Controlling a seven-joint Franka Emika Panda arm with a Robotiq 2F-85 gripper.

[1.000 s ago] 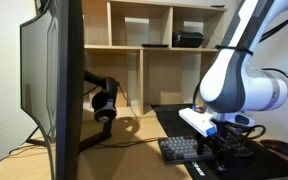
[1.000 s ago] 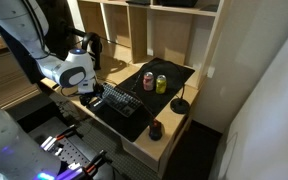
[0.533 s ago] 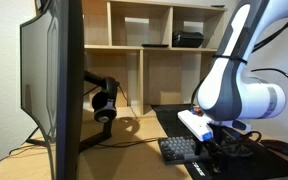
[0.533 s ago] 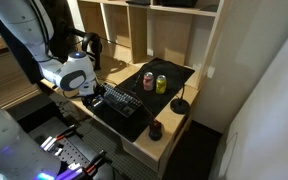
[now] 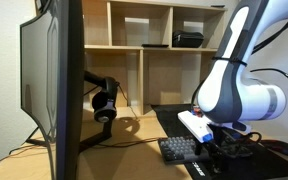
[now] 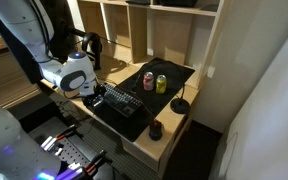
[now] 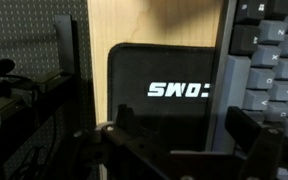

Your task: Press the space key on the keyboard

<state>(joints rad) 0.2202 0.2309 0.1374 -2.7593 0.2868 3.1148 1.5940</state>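
Observation:
The keyboard (image 6: 121,103) is a low dark keyboard with grey keys near the front of the desk. It also shows in an exterior view (image 5: 180,148) and at the right edge of the wrist view (image 7: 271,62). My gripper (image 7: 186,140) is open and empty. One finger hangs low over a black mat (image 7: 164,70) with white "SWO:" lettering, the other over the keyboard's long edge. In an exterior view my gripper (image 5: 221,150) is down at the keyboard's end. I cannot tell whether a finger touches the keys.
Two drink cans (image 6: 155,83) stand on a large black desk mat (image 6: 179,72) behind the keyboard. A mouse (image 6: 154,130) lies near the desk's front corner. A large monitor (image 5: 56,85), headphones (image 5: 105,104) and open wooden shelves (image 5: 144,50) surround the desk.
The arm shifted slightly between one second and half a second ago. It has held still since.

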